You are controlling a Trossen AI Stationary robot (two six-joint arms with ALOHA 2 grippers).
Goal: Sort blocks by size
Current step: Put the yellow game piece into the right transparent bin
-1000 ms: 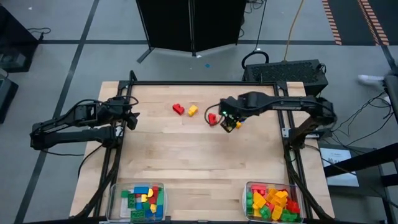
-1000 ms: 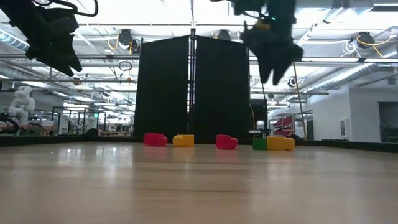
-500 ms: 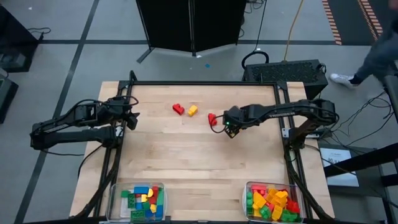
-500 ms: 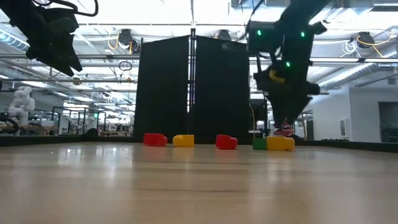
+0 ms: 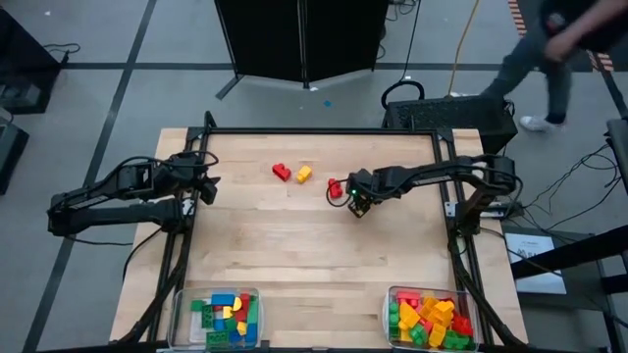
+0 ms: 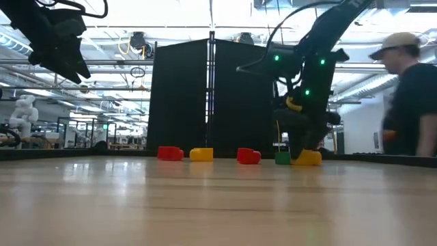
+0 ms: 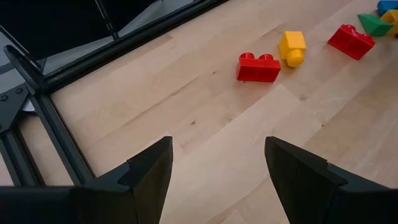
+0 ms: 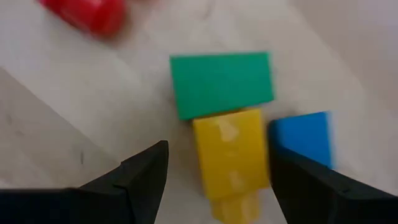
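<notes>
- Blocks of glossy studded plastic lie on the far half of the pale wooden counter (image 5: pixel 294 255): a red block (image 5: pixel 282 172), a yellow block (image 5: pixel 304 174), another red one (image 5: pixel 335 186).
- Right claw (image 8: pixel 217 180) is low over a touching cluster, spread wide and empty around a yellow brick (image 8: pixel 231 155), a green brick (image 8: pixel 222 83) and a blue cube (image 8: pixel 300 140).
- Left claw (image 7: pixel 217 168) hovers at the left edge, spread apart, empty.
- Clear bins (image 5: pixel 224 319) at the near edge hold mixed bricks.

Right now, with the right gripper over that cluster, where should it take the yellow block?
Grip the yellow block across its two long side faces, coming straight down. The open right gripper already straddles it, but the green block abuts one end and the blue block crowds one side.
</notes>
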